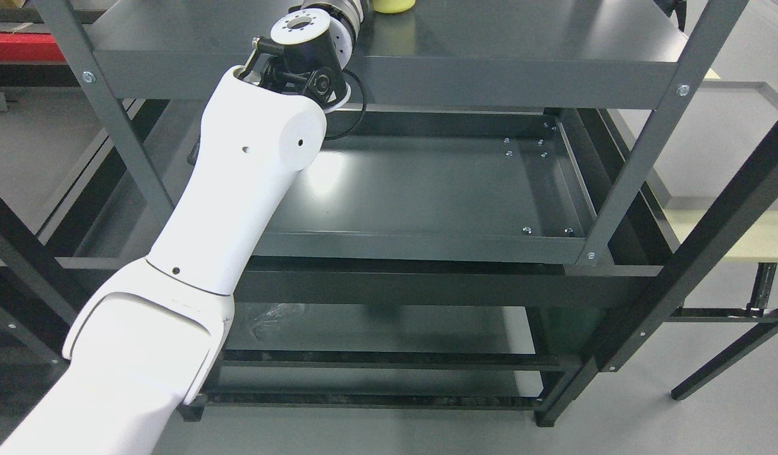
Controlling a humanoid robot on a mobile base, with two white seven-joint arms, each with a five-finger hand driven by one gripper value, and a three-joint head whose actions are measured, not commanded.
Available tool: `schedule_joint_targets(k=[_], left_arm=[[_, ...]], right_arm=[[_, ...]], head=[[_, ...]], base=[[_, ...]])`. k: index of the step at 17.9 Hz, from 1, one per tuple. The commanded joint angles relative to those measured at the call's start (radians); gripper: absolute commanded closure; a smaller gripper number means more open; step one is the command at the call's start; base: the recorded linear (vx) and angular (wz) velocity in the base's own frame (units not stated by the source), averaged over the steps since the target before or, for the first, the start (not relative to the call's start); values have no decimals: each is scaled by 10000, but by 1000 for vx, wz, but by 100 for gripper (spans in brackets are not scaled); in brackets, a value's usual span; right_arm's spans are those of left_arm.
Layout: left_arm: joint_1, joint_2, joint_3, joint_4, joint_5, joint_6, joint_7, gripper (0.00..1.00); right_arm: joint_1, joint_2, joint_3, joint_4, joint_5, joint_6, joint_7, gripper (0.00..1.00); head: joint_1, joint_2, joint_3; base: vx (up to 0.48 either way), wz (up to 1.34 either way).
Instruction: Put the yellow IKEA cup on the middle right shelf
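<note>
L arm (pixel 237 189) is coming in from the lower left and reaching up and across to the top shelf (pixel 389 69) of the dark metal rack. It's angled steeply bc the cup is sitting higher than the target, so the arm has to go up first. White forearm is blocking a good part of the rack's left side.

Wrist joint (pixel 306 44) is sitting right at the top shelf's front lip, w/ the black cable looping just under it. The left hand itself is running off the top edge of the frame, so can't tell whether the fingers are released, clenched or already around anything. No point guessing.

Yellow IKEA cup (pixel 394 6) is showing just right of the wrist, at the very top edge, standing on the top shelf. Only its lower bit is visible. Looks near or touching the hand end, but contact is hidden. Judging by that, the pick is either starting or about to.

Middle shelf (pixel 426 189) is lying below, bare, w/ raised rims and a glare patch on its left part. Its right half is the drop spot, probably easy to reach once the cup is coming down past the top shelf's lip. That lip is the snag risk.

R arm isn't showing anywhere. A pale table (pixel 730 234) is sitting beyond the rack at far right.
</note>
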Motion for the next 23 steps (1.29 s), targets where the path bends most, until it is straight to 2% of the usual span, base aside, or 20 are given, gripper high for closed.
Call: schedule_joint_targets(k=[1,4,17,23], left_arm=[[31,175,-119,-732,-261,96,32,4],[46,175,-104,-717,-906,96,32,4],[108,175,647,-947,-1842,479,63,4],[230,175,1016,-1773,-2288,786,109,4]], right_arm=[[108,-175,169,0,-245,-5,-2149,1],[108,-175,169,0,-245,-5,-2149,1],[108,-175,169,0,-245,-5,-2149,1],[108,-175,169,0,-245,-5,-2149,1]], head=[[0,0,0],[0,0,0],[0,0,0],[0,0,0]], base=[[26,-72],[28,-51],[-28,25],[-117,137]])
